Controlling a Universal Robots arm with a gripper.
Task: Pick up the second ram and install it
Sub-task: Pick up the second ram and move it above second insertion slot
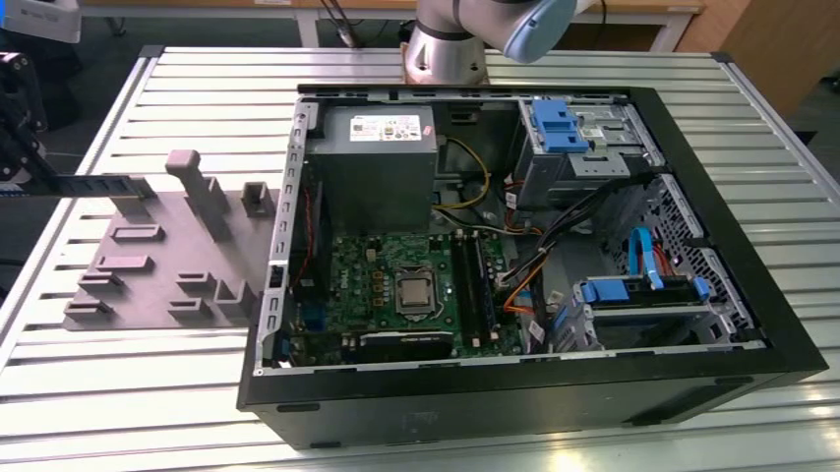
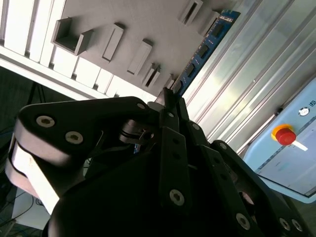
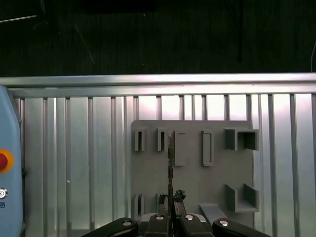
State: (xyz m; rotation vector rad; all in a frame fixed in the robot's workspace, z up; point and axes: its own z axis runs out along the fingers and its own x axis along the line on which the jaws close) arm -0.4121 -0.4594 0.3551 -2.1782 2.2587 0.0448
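The second ram (image 1: 105, 184) hangs level at the exterior view's left, above the grey fixture tray (image 1: 145, 290) on the slatted bench (image 1: 132, 393). It has open air along its length and sits well apart from the open computer case (image 1: 525, 393), whose black walls close in the motherboard (image 1: 393, 285). The claw (image 1: 42, 180) reaches in from the exterior view's left edge, pinching the stick near its middle between its fingers (image 2: 174, 133), with one end pointing toward the case.
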